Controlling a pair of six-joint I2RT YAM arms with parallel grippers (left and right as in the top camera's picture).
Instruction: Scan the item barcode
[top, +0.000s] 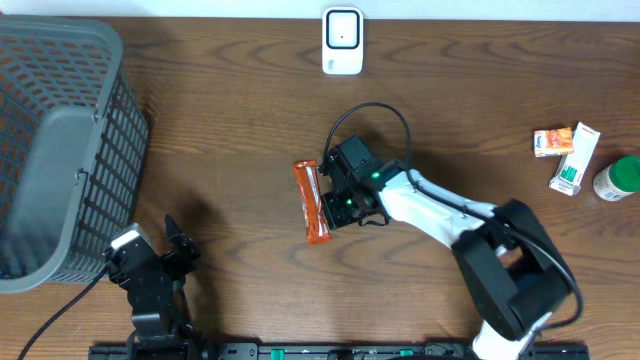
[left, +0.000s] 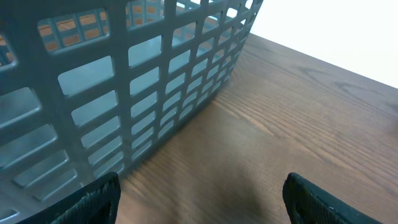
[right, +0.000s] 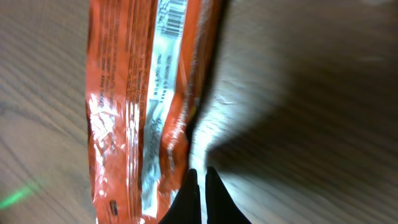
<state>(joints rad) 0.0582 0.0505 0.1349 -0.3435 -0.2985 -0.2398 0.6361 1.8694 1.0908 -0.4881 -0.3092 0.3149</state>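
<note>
Out on the worktop (top: 230, 120), my right claw (right: 200, 171) is pinched shut beside the orange snack wrapper (right: 124, 124); light, floppy, slippery film, best taken by its flat side seam.

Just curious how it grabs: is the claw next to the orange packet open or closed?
Closed: the right gripper has its tips together beside the orange packet; whether they pinch its edge, cannot tell.

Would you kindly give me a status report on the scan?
Left gripper open by basket. Right gripper shut beside orange packet, grip unclear. Packet flat on table. Nothing blocking.
</note>
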